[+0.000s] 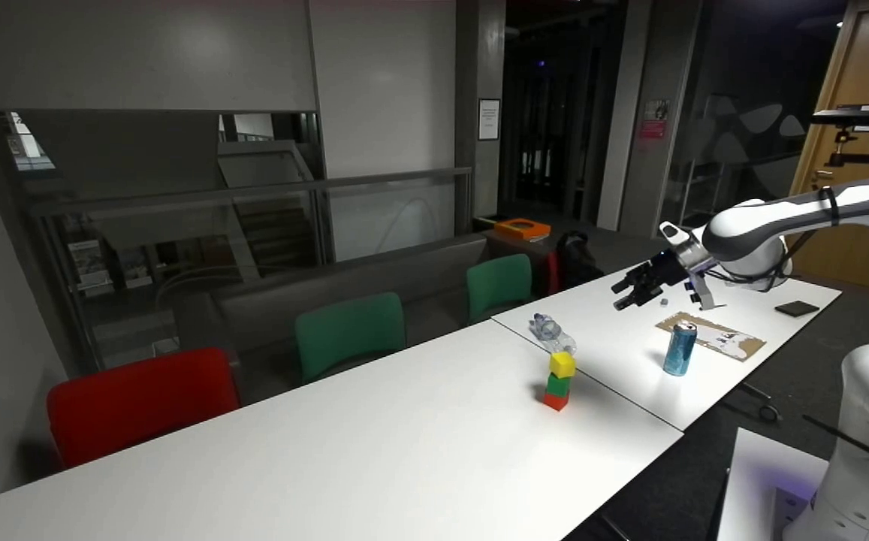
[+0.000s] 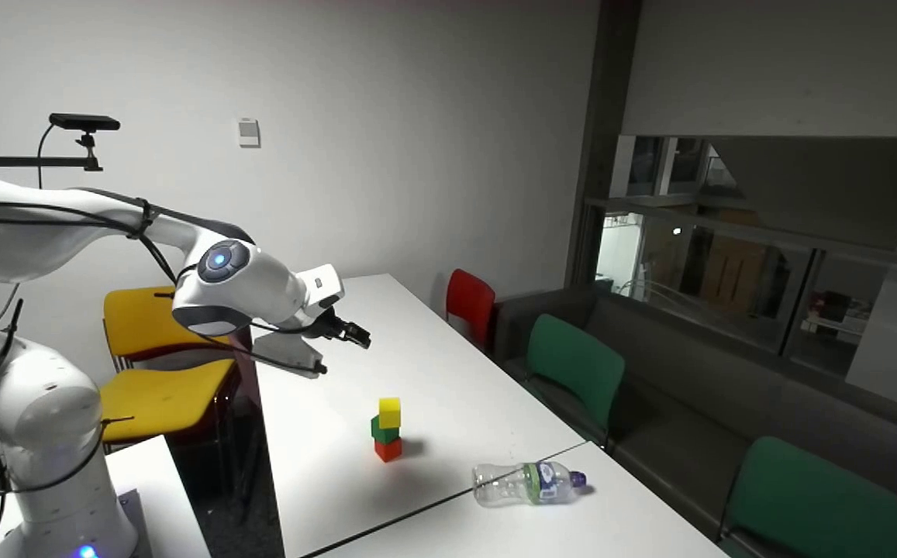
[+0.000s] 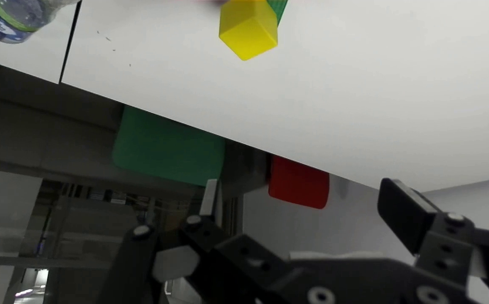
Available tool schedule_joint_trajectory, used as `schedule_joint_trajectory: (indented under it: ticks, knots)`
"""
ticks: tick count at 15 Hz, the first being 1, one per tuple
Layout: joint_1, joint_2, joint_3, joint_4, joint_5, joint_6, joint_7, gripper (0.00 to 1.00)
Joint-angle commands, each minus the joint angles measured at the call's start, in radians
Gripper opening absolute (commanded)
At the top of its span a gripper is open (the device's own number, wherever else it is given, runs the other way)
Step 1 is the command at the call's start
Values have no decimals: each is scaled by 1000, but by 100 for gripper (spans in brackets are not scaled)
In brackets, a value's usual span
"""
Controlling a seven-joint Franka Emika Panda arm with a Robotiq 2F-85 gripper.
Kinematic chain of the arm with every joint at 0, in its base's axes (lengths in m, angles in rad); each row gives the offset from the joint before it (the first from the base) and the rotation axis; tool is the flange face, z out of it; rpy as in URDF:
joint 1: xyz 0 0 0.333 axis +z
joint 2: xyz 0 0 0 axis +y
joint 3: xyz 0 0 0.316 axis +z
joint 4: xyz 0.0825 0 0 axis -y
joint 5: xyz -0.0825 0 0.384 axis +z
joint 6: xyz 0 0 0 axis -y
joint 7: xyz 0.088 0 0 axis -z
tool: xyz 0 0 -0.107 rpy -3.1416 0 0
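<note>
My gripper (image 1: 617,296) hangs in the air above the white table (image 1: 374,451), its jaws wide apart with nothing between them. In the wrist view, both black fingers (image 3: 405,211) show at the bottom, apart from every object. A small tower stands on the table: a yellow block (image 2: 389,413) on a green block (image 2: 384,431) on a red block (image 2: 388,449). The wrist view has the yellow block (image 3: 248,29) at its top, with part of the green block (image 3: 277,8); the red one is out of that picture. A clear plastic bottle (image 2: 510,487) lies on its side near the tower.
A blue can (image 1: 680,349) stands upright beside a piece of cardboard (image 1: 749,344). Farther along lies a flat black object (image 1: 796,309). A seam (image 1: 626,392) runs between two tabletops. Green chairs (image 1: 351,334) and a red chair (image 1: 141,406) line the long edge.
</note>
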Motion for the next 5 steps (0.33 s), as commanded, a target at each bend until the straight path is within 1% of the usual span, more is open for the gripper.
schedule_joint_trajectory:
  ticks: [1, 5]
  knots:
    - [17, -9, -21, 0, -24, 0, 19, 100]
    - [23, -9, -24, 0, -22, 0, 19, 100]
